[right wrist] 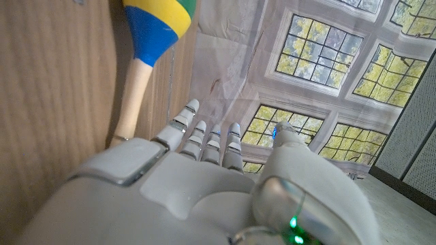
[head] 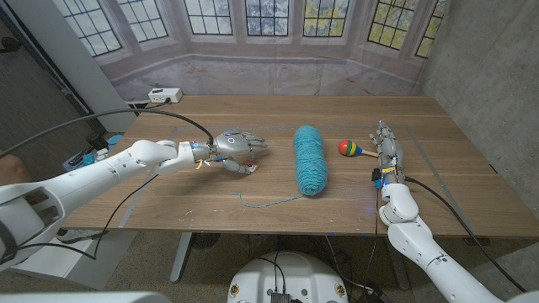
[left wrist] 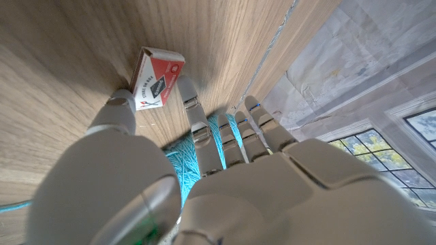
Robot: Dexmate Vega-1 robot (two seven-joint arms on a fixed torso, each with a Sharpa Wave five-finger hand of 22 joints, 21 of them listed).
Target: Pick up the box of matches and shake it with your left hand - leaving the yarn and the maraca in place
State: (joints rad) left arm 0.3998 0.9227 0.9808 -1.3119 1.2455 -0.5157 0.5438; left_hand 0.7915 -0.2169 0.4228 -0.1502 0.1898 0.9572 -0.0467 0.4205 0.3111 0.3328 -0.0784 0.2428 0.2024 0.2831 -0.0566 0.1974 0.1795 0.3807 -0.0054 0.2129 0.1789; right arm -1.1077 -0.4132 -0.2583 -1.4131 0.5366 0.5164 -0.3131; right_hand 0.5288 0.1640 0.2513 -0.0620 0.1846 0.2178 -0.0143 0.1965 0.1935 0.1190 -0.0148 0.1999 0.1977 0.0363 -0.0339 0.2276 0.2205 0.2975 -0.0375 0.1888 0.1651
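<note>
The box of matches (left wrist: 157,78), red and white, sits just past the thumb tip of my left hand (head: 236,150), which is half open and does not hold it. From the head view the box (head: 246,169) shows as a small shape just under that hand, left of centre. I cannot tell whether it is off the wood. A teal yarn skein (head: 310,160) lies to the right of that hand. The maraca (head: 348,149), with its coloured head (right wrist: 155,27), lies beside my right hand (head: 387,147), whose fingers are straight and hold nothing.
A loose teal strand (head: 271,202) trails from the skein toward my left hand. A white power strip (head: 164,95) sits at the far left corner. Black cables run along my left arm. The wooden table (head: 455,194) ends close behind my right wrist.
</note>
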